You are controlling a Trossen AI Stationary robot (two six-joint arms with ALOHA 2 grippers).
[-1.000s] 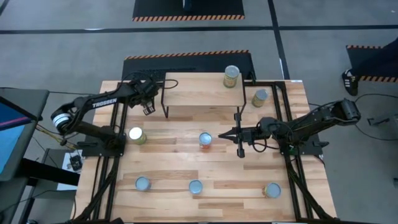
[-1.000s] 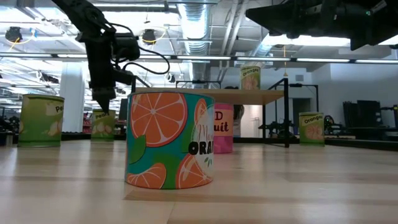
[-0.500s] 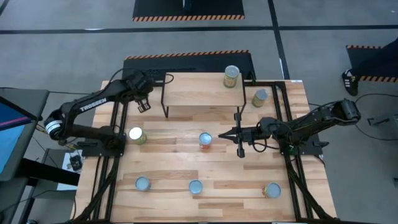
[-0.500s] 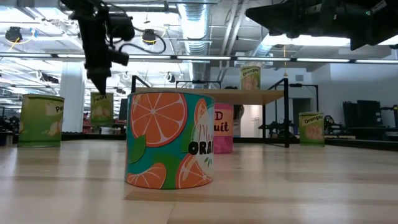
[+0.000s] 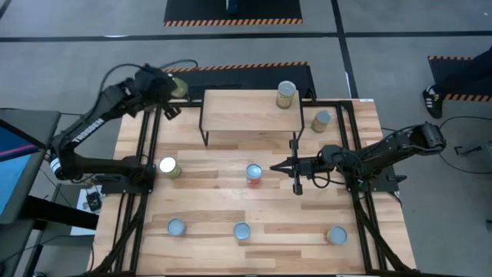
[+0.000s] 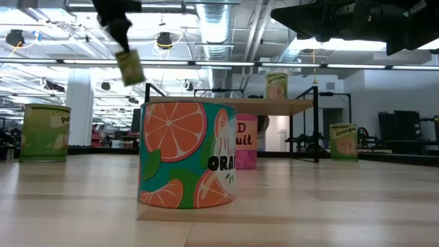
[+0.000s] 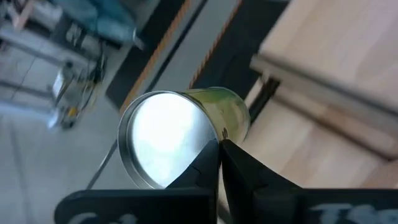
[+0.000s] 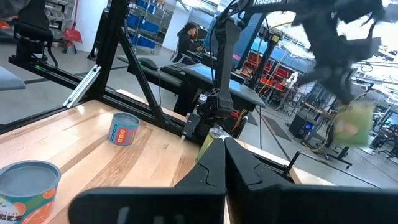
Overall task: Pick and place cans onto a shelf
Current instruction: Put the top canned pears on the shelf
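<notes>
Since a second ago the left arm has been swinging up and back from beside the shelf's left leg to the far left corner, carrying a can with it, while the right arm has stayed where it was. The left gripper (image 5: 174,98) is now hanging above the far left edge of the table (image 5: 207,196), its jaws clamped on the rim of a green-labelled can (image 5: 177,87), which is showing tilted and well clear of the tabletop in the low view (image 6: 128,66). In the left wrist view the fingers (image 7: 208,163) are pinching the can's wall at its silvery end (image 7: 163,138), a thin hold, so the carry is best kept slow and level to stop the can pivoting. The shelf (image 5: 250,112) is lying just to the right of the gripper, with an olive can (image 5: 286,94) already standing at its far right corner; the bare left and middle of the top look like the safe target, and the can needs righting before release so that it is sitting flat. Farther right, the right gripper (image 5: 275,165) is waiting over mid-table, jaws together on nothing, just beside the pink can. The other cans are standing apart on the table: one at the left (image 5: 168,167), three along the near edge (image 5: 242,231), one beside the shelf's right legs (image 5: 321,121)
</notes>
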